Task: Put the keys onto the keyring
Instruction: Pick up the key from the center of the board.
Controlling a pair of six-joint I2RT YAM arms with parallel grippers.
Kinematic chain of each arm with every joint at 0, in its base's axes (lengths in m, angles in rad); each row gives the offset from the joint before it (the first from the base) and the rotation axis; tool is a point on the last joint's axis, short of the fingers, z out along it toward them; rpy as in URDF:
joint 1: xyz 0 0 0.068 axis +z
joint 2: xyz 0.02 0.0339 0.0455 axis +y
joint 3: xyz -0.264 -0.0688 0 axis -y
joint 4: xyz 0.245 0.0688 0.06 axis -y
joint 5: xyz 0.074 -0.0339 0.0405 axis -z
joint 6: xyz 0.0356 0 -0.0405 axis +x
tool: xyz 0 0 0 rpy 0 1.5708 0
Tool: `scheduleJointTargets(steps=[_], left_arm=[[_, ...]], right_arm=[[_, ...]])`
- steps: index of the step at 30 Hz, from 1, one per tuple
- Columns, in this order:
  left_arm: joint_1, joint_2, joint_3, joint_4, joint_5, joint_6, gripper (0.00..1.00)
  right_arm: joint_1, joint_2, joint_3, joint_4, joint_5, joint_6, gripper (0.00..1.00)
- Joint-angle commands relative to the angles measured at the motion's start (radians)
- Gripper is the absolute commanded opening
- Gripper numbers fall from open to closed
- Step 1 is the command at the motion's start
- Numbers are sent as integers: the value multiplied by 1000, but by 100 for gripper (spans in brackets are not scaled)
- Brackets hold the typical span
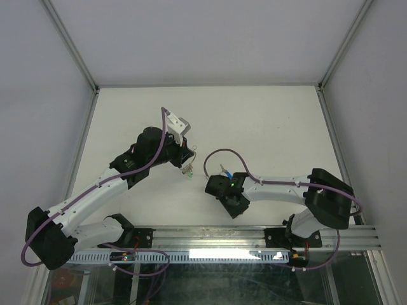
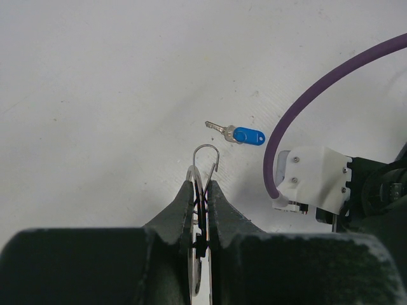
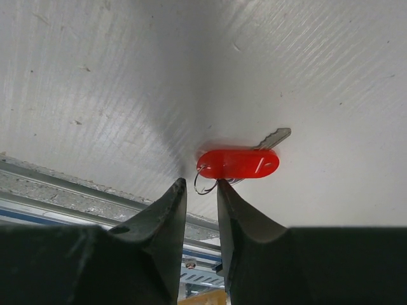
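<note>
Clenching the keyring point(image 2: 206, 152) with its hook exposed for threading, the left gripper point(image 2: 200, 188) stood ready; the right gripper point(image 3: 200, 186), jaws parted, faced the red key point(image 3: 238, 163) at 1 o'clock.

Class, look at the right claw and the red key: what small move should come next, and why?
Probably close the right claw on the red key. Its jaws stand slightly apart with the key's small wire loop at their tips, the key lies on the table, and the left claw grips the keyring.
</note>
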Motion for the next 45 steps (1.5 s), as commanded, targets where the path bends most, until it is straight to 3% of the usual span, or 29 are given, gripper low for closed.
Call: scheduleJointTargets(steps=[1, 7, 13, 17, 19, 23, 29, 34, 38, 40, 43, 45], left_arm=[[5, -6, 15, 47, 29, 13, 0], [6, -6, 14, 47, 31, 15, 0], [5, -8, 13, 47, 29, 15, 0], [6, -9, 13, 48, 27, 17, 0], [7, -10, 12, 48, 27, 18, 0], [6, -11, 14, 47, 29, 19, 0], [6, -36, -1, 64, 32, 25, 0], [6, -58, -11, 75, 39, 42, 0], [7, -59, -10, 70, 38, 44, 0], [6, -59, -10, 70, 52, 41, 0], [6, -62, -8, 72, 63, 44, 0], [6, -69, -9, 77, 62, 47, 0]], right_arm=[[10, 16, 43, -11, 37, -14, 29], [14, 21, 49, -4, 61, -15, 25], [14, 14, 61, 7, 79, -19, 14], [14, -24, 66, -4, 103, -17, 0], [12, -61, 69, -2, 90, -22, 0], [-29, -198, 55, 48, -30, -69, 0], [-212, -388, 14, 120, -303, -134, 0], [-312, -413, 28, 141, -541, -157, 0], [-397, -342, 124, -65, -257, -190, 0], [-430, -338, 162, -56, -302, -202, 0], [-419, -352, 177, 47, -502, -197, 0], [-413, -366, 175, 74, -514, -221, 0]])
